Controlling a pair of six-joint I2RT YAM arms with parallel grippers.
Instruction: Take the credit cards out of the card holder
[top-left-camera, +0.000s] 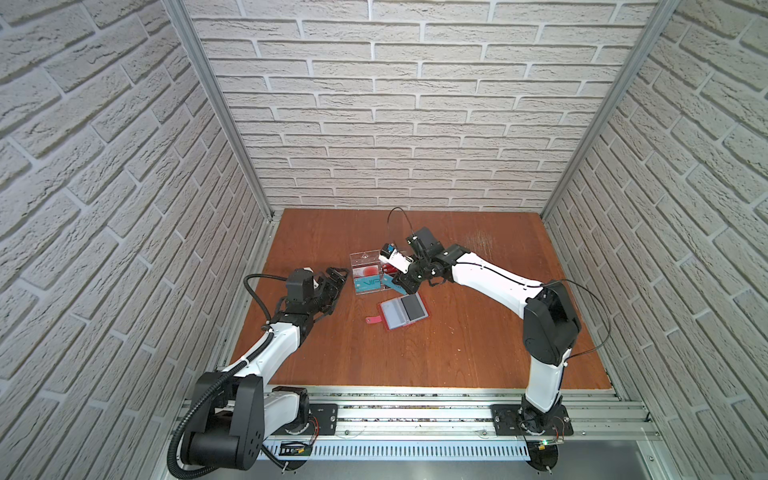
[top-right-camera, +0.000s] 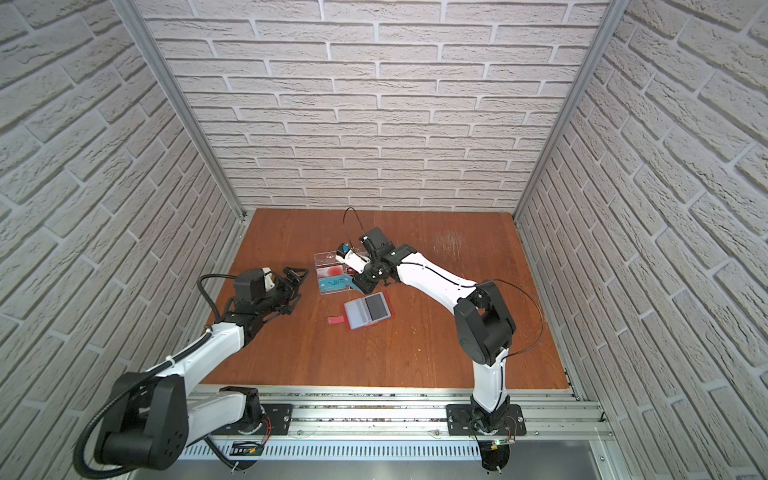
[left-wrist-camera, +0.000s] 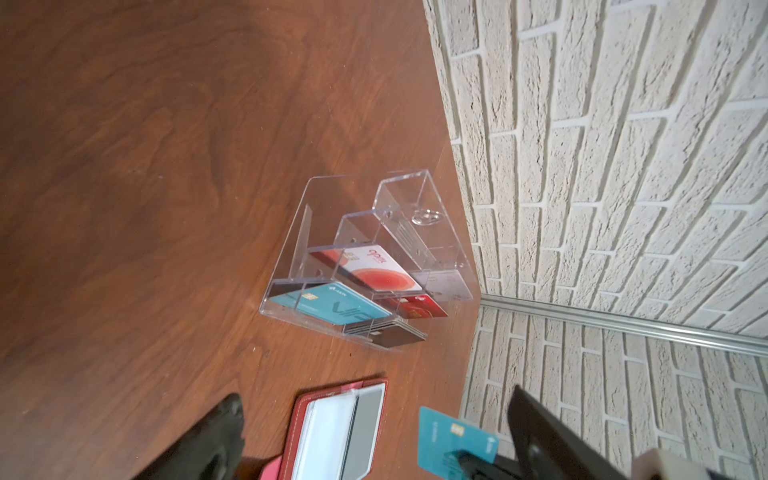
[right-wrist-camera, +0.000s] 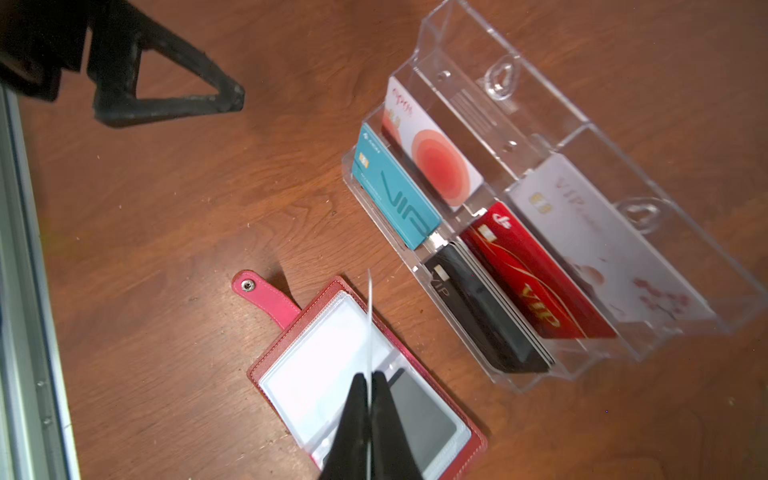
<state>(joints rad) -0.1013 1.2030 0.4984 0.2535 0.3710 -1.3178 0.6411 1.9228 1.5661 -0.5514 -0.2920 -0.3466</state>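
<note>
Our right gripper (right-wrist-camera: 368, 380) is pinched shut on a teal card (left-wrist-camera: 449, 432). It holds the card up in the air, close to the front right corner of the clear tray (right-wrist-camera: 582, 124). Our left gripper (top-left-camera: 337, 276) is spread wide with nothing in it, near the left side of the tray.

The card holder (right-wrist-camera: 316, 365) lies open and flat near the middle of the worktop (top-left-camera: 457, 353), between the tray and the front edge. One dark card (right-wrist-camera: 419, 415) sits in a sleeve of it.

We think the step now is to put the teal card into the tray. To do it well, we should turn the card so its thin edge lines up with the slot where the other teal card (right-wrist-camera: 395, 191) stands. We should go down slowly and straight. We should let go only when the bottom edge is inside the slot. The tray looks light, so a bump could push it. After that, the dark card has to come out too.

Some things are hard to see. In the right wrist view the held card is just a thin line. In the left wrist view part of it is cut off. The pale sleeve (left-wrist-camera: 328, 424) may be empty or may hold a pale card, and we cannot tell which. In both top views the cards are too small to read.
</note>
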